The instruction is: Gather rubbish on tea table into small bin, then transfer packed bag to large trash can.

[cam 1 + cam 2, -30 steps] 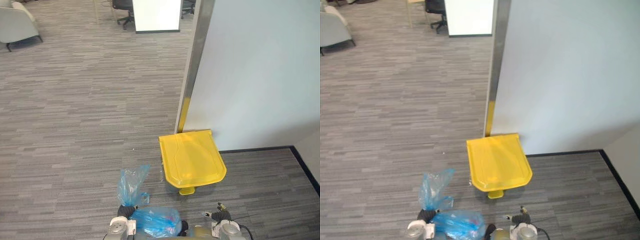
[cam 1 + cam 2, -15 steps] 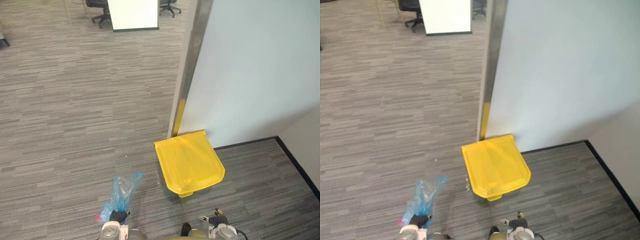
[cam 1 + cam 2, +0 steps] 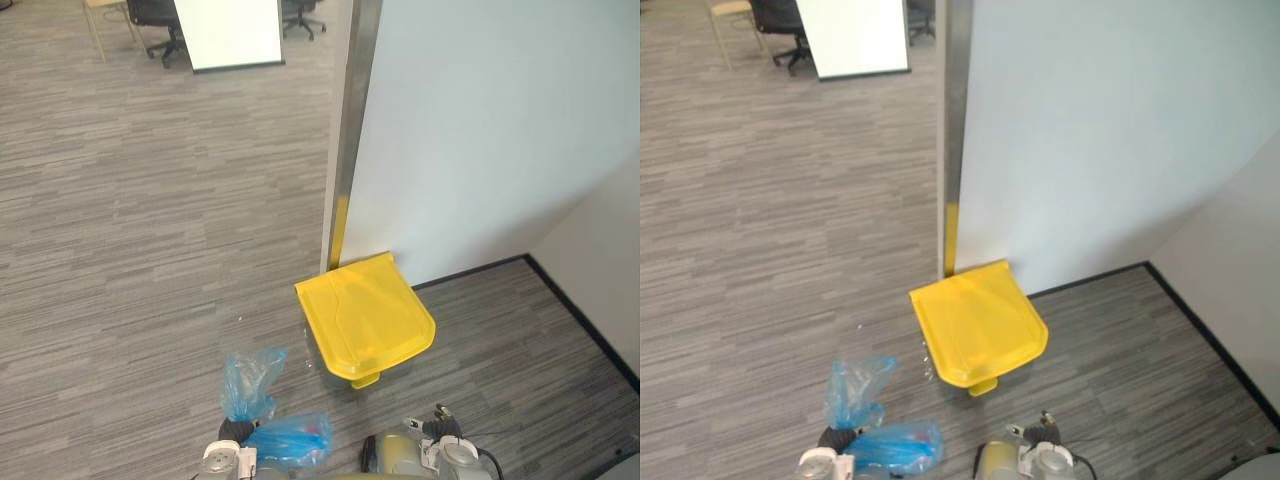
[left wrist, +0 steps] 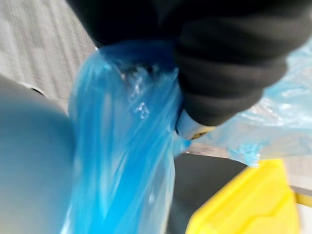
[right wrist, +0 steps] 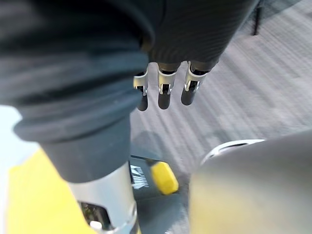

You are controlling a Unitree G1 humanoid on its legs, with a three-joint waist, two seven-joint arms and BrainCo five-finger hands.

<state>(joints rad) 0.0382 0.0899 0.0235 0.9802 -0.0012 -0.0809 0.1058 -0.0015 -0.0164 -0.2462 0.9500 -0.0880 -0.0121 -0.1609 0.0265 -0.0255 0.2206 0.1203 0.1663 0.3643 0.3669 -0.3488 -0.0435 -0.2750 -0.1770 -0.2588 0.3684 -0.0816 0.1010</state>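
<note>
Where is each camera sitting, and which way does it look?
Left eye view: on the head, looking down at carpet and the yellow trash can by the wall; left hand clutches the blue bag, right hand empty.
Right eye view: beside it on the head, same scene, slightly shifted.
Left wrist view: on the left wrist, close on the bunched bag; dark hand cover shows.
Right wrist view: on the right wrist, along straight fingers toward carpet and the can's pedal.
Shared: every view catches the yellow can.

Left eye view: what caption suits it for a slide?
The left hand grips a blue rubbish bag before the closed yellow-lidded trash can; right hand open.
</note>
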